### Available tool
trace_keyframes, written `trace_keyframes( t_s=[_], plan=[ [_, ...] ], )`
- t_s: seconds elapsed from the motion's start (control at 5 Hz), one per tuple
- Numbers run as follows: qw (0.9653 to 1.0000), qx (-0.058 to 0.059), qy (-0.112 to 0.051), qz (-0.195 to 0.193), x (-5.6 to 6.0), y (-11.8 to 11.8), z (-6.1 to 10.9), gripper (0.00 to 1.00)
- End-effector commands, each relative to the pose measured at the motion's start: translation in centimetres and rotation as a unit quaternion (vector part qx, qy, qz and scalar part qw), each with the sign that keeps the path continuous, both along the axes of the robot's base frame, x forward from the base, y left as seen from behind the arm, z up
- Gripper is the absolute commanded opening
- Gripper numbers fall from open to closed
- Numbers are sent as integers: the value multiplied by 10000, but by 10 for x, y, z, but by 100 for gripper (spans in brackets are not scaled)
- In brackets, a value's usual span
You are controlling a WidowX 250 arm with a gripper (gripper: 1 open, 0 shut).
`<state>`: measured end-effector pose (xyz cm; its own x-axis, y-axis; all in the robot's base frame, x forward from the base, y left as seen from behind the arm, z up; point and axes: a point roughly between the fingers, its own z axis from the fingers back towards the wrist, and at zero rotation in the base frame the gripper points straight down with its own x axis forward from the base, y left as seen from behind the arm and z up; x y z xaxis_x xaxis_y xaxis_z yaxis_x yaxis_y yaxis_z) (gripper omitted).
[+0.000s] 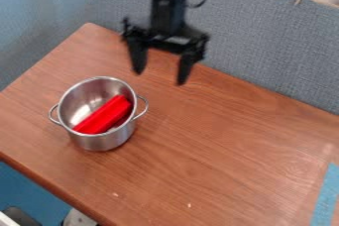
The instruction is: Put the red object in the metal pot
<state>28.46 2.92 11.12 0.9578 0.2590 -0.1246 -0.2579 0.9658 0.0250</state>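
Brown wooden table (252, 161) before a grey-blue partition (272, 42), released pincer (161, 71) empty above it

Lighting: even, moderately bright, diffuse. Shadows: soft, faint on the worktop (199, 151). Glare: pale sheen inside the metal pot (97, 114). Sharpness: low resolution, grainy; claw (163, 61) slightly motion-blurred; background soft.

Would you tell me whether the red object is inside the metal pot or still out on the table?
Inside: the red object lies slanted within the metal pot.
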Motion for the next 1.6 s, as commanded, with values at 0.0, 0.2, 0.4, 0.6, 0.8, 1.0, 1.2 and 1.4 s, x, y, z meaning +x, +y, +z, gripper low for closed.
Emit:
trace_keyframes(
  t_s=[0.0, 0.2, 0.4, 0.6, 0.8, 1.0, 1.2, 1.4],
  plan=[
    [9995, 98, -248, -193, -16, -10, 3, 100],
    [9988, -1, -237, 417, -21, -14, 4, 100],
    [9962, 66, -229, 842, -31, -30, -7, 100],
    [9940, 19, -282, 1056, -26, -53, -29, 100],
    [9936, 94, -277, 1089, -30, -86, -50, 100],
    [9914, -174, -448, 1214, -6, -66, -40, 100],
    [9917, -285, -645, 1074, 29, -60, -40, 100],
    [9924, -334, -707, 947, 57, -55, -50, 100]
  ],
)
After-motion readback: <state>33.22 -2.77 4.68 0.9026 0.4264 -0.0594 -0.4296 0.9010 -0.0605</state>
